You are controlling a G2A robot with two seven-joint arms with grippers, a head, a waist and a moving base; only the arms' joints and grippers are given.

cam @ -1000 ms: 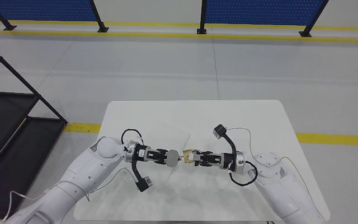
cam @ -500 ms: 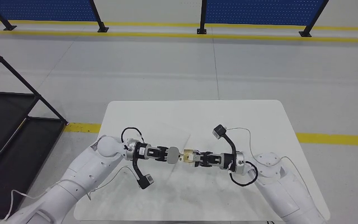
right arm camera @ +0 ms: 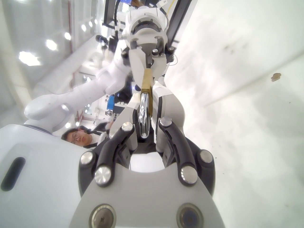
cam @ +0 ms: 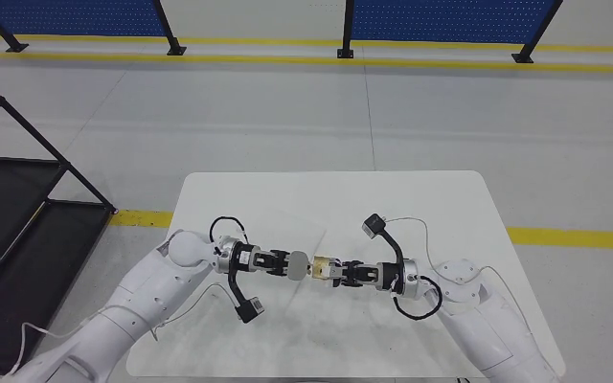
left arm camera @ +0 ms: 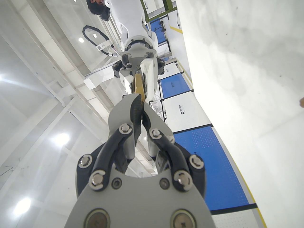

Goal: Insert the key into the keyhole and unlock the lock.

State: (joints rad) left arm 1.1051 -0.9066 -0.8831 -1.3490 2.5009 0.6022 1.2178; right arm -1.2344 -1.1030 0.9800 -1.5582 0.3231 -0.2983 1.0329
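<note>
Above the white table (cam: 431,211) the two grippers meet tip to tip. My right gripper (cam: 337,271) is shut on a brass padlock (cam: 323,266), pinching its silver shackle (right arm camera: 144,112), and the brass body (right arm camera: 147,79) points at the other arm. In the right wrist view, my right gripper (right arm camera: 143,100) and the left gripper (right arm camera: 147,65) face each other. My left gripper (left arm camera: 140,105) is shut on the key (left arm camera: 142,99), whose tip meets the padlock (left arm camera: 137,84). I cannot tell how deep the key sits. In the top view the left gripper (cam: 292,263) is level with the lock.
A black rack (cam: 38,211) stands on the floor to the table's left. Blue barriers (cam: 441,19) line the back of the room. A small brown speck (right arm camera: 275,77) lies on the tabletop. Bare table surrounds the arms on all sides.
The padlock, tilted a second ago, now lies level in line with both grippers. The left wrist has turned slightly. Both grippers stay tip to tip.
</note>
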